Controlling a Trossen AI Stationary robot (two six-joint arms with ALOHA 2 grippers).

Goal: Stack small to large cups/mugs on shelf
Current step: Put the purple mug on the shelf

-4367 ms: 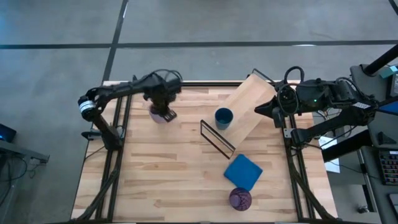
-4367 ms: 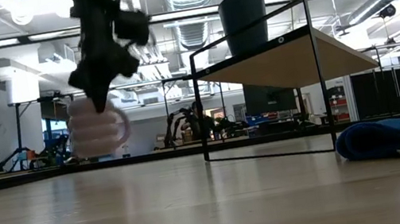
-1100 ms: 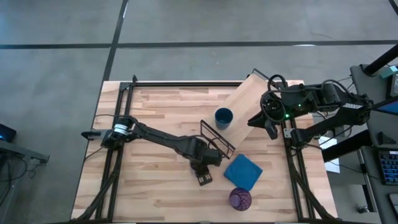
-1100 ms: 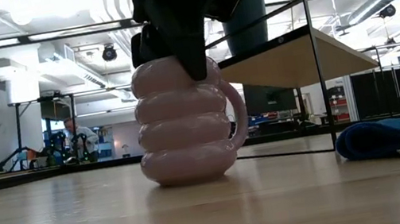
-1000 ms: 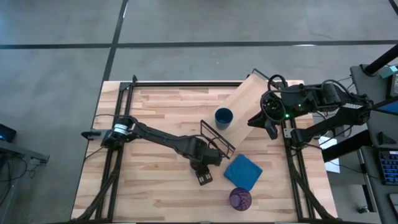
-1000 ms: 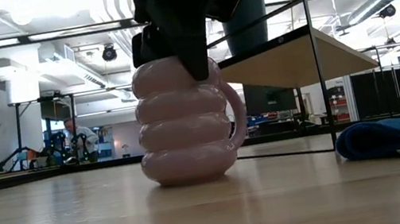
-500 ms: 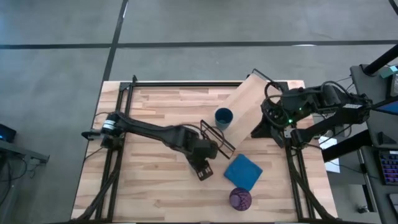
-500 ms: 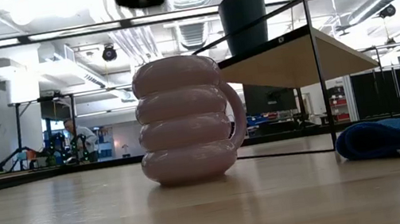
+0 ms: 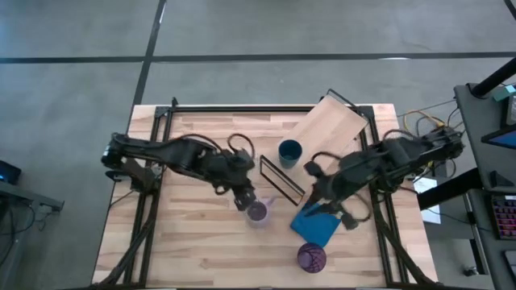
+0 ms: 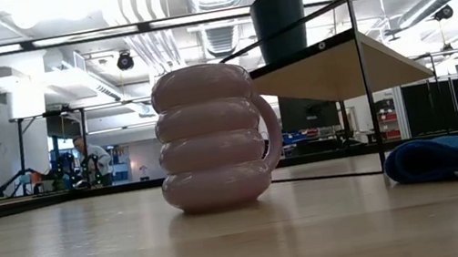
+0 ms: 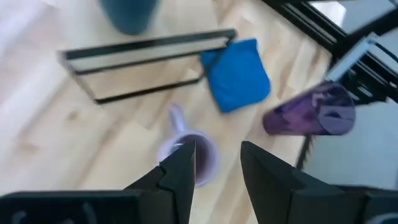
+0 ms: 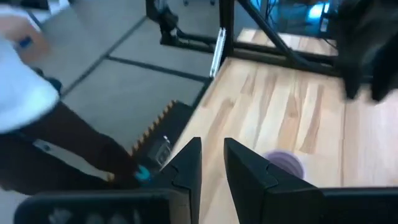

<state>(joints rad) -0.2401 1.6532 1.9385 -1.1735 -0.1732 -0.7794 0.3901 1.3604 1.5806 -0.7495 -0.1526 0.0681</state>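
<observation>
The pale lavender ribbed mug (image 10: 212, 136) stands upright on its base on the table, handle toward the shelf; it also shows as a small ring (image 9: 256, 212). My left gripper (image 9: 242, 196) hovers open above it, a little to its far left, touching nothing (image 11: 217, 146). The dark blue cup (image 9: 289, 151) stands on the light-wood shelf plank (image 9: 326, 133). The purple tumbler (image 9: 311, 257) stands by the near edge. My right gripper (image 9: 316, 203) hangs over the blue cloth's far edge, fingers apart with nothing between them (image 12: 211, 146).
The flat blue cloth (image 9: 315, 223) lies between mug and tumbler. The shelf's black wire frame (image 9: 282, 179) stands just beyond the mug. The bare tabletop (image 9: 193, 242) stretches to the near left. Beyond the table's edge the right wrist view shows a blurred white and dark shape (image 12: 37, 112).
My left gripper has come up off the mug's top after bringing it from the table's far left to the middle; the mug stays standing where it was set down. My right gripper has swung from beside the shelf's right end toward the table's near side and left, to over the blue cloth.
</observation>
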